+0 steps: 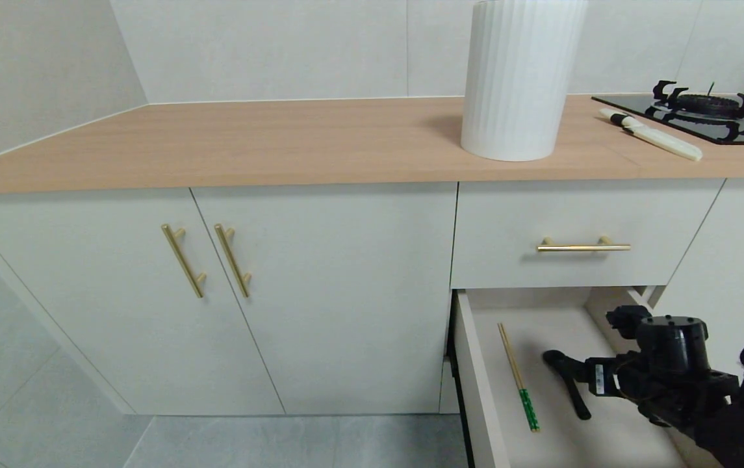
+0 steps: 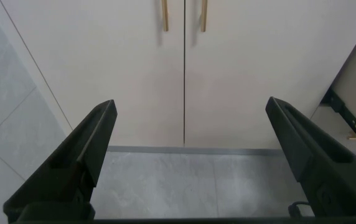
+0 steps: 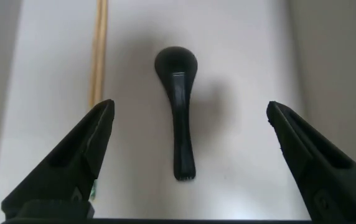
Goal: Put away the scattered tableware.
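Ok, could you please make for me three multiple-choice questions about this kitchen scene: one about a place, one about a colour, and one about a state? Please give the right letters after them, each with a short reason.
1. Where does the black spoon lie?
A) on the counter
B) in the open drawer
C) on the stove

2. What colour are the ends of the chopsticks toward the drawer's front?
A) red
B) green
C) blue

3. In what state is the right end effector?
A) shut on the spoon
B) shut on the chopsticks
C) open and empty

Answers:
1 B: the spoon lies on the drawer floor beside the chopsticks.
2 B: the head view shows green on those ends.
3 C: its fingers stand wide apart above the spoon and hold nothing.
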